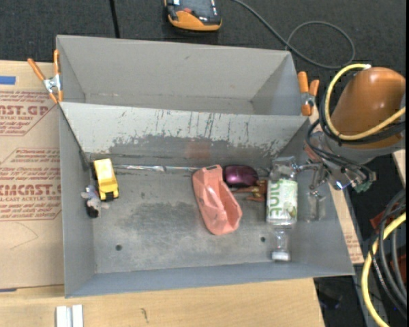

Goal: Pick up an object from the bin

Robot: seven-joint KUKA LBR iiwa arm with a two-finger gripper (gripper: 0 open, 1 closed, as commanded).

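Bottle (282, 201) of clear plastic with a green and white label lies on the right side of the bin (163, 223) floor, its cap pointing toward the near wall. The jaws hang just to its right, close to the bin's right wall, under the arm's orange cover (365, 104) and cables. They appear to sit beside the bottle rather than round it, and whether they are spread or pressed together cannot be told. Left of the bottle lies a small purple thing (240, 176), and next to it a limp pink bag (217, 201). A yellow toy truck (105, 178) stands well apart at the left wall.
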